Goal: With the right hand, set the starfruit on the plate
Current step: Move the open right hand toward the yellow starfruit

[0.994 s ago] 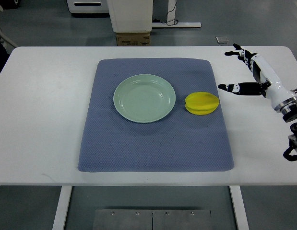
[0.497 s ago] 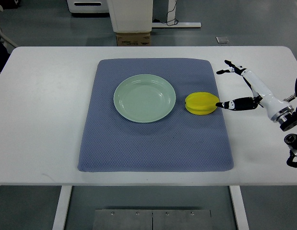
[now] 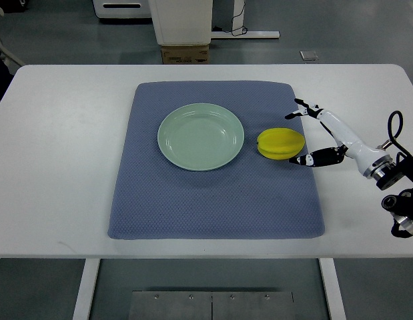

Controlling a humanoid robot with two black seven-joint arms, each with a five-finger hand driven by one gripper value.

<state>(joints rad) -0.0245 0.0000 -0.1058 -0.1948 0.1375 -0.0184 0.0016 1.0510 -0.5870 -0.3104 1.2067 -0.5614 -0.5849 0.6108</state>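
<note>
Filling most of the frame: white tabletop (image 3: 59, 167). Centred on it, blue-grey mat (image 3: 216, 193). Just above mat centre, pale green plate (image 3: 201, 137), nothing on it. Right of the plate and apart from it, yellow starfruit (image 3: 281, 143) on the mat. From the right edge, right hand (image 3: 326, 137), fingers (image 3: 301, 161) spread around the starfruit's right side, not closed.
</note>
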